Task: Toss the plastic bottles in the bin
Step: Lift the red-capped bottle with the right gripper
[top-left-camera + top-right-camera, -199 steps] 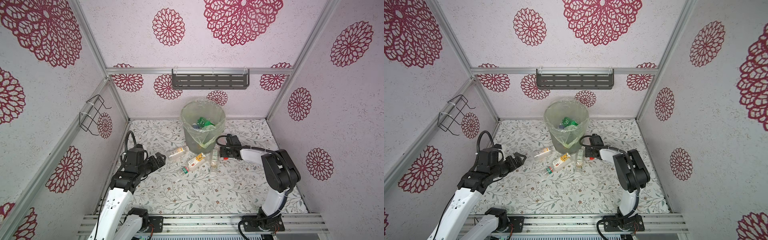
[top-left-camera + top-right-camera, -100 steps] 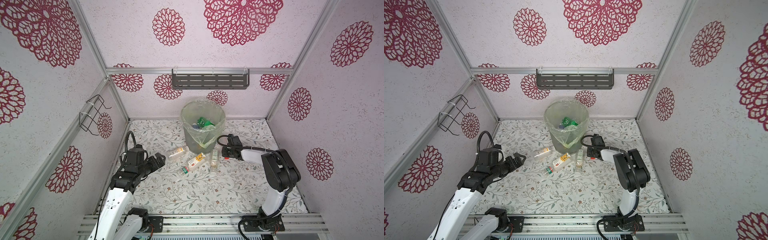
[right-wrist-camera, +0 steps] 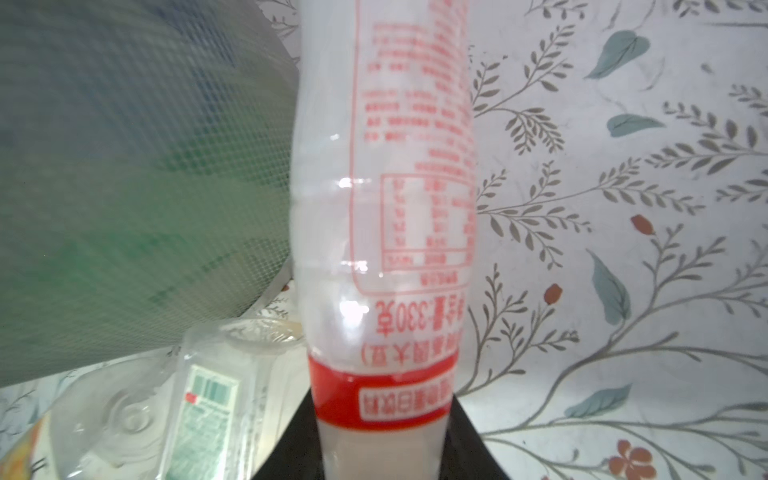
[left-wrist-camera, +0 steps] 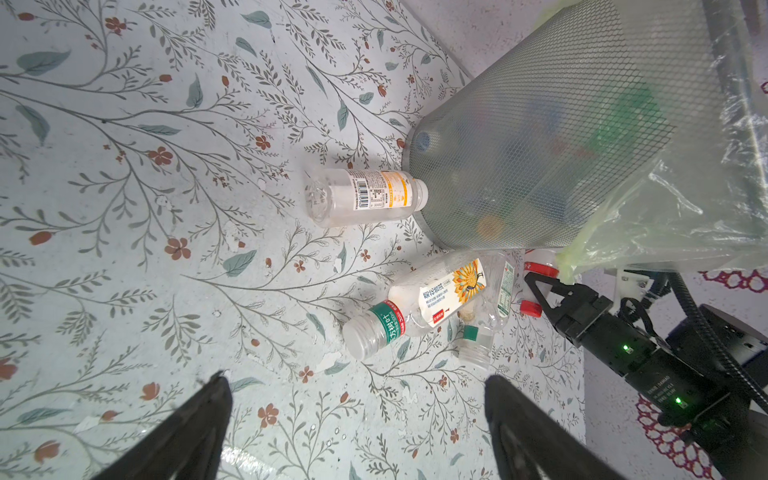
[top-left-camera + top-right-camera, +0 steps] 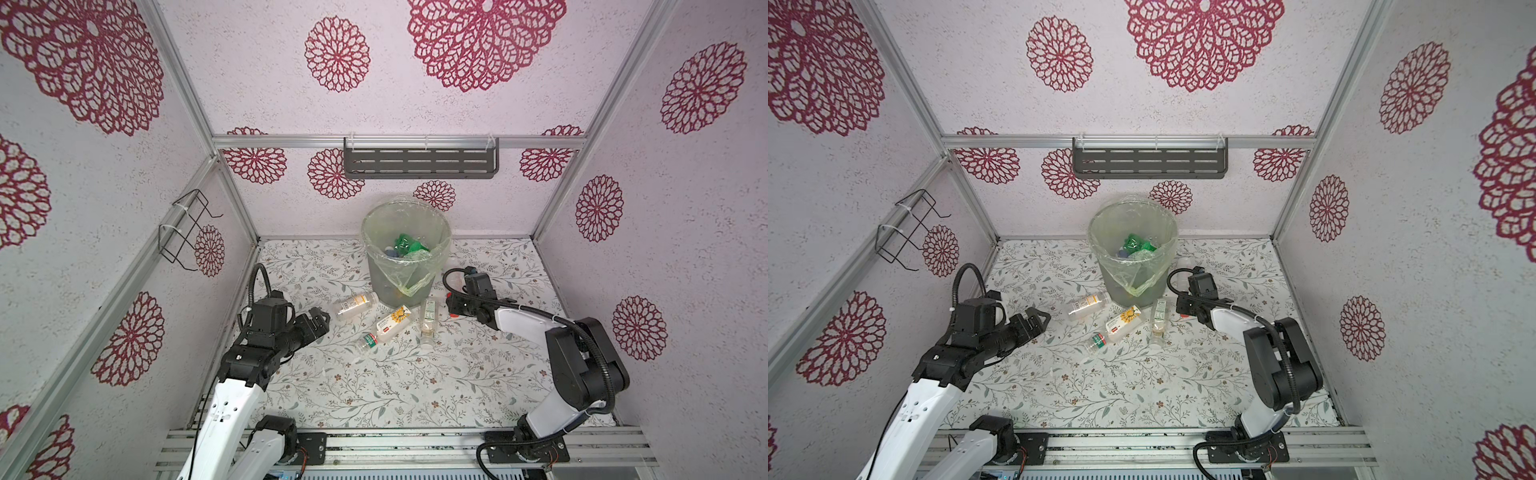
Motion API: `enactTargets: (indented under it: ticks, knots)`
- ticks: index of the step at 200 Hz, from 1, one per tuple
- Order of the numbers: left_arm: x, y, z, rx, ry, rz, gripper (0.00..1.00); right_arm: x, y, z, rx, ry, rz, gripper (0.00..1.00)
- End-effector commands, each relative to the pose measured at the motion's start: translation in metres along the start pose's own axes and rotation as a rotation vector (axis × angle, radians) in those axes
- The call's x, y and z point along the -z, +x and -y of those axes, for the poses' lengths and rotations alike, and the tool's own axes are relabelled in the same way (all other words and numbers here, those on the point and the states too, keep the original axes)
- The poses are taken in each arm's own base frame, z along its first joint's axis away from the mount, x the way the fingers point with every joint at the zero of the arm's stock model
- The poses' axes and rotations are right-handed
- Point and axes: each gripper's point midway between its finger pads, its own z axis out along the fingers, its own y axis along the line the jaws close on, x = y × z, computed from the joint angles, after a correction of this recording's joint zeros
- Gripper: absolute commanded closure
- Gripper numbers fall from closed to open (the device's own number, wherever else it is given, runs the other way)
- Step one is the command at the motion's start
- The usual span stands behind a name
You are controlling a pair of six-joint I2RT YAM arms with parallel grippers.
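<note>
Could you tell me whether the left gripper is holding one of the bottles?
No, the left wrist view shows the left gripper open and empty, the nearest bottle lying ahead of it.

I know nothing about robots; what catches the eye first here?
The round grey mesh bin lined with a yellowish clear bag stands at the back of the floral table, green plastic bottles inside. Three clear plastic bottles lie before it. Beside the bin, the right pincer is shut on a white plastic bottle with red print.

Upright bin (image 5: 380, 278) holds green bottles (image 5: 409, 243); clear bottles (image 5: 392, 324) lie beside; red-labelled bottle (image 3: 382, 208) gripped.
</note>
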Motion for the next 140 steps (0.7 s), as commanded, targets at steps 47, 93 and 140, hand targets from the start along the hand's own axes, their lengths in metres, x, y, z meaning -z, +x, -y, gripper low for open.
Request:
enactTargets:
  ticks: [47,93,140]
  knots:
    - [0.003,0.0,0.0,0.004,0.018,0.017,0.03,0.044,-0.014,-0.016,-0.086,-0.106,0.09,0.64]
    - [0.004,0.0,0.001,0.007,0.027,0.018,0.03,0.075,-0.019,-0.024,-0.118,-0.166,0.145,0.65]
    - [0.003,0.004,0.001,0.017,0.038,0.012,0.03,0.103,-0.021,-0.033,-0.143,-0.236,0.19,0.66]
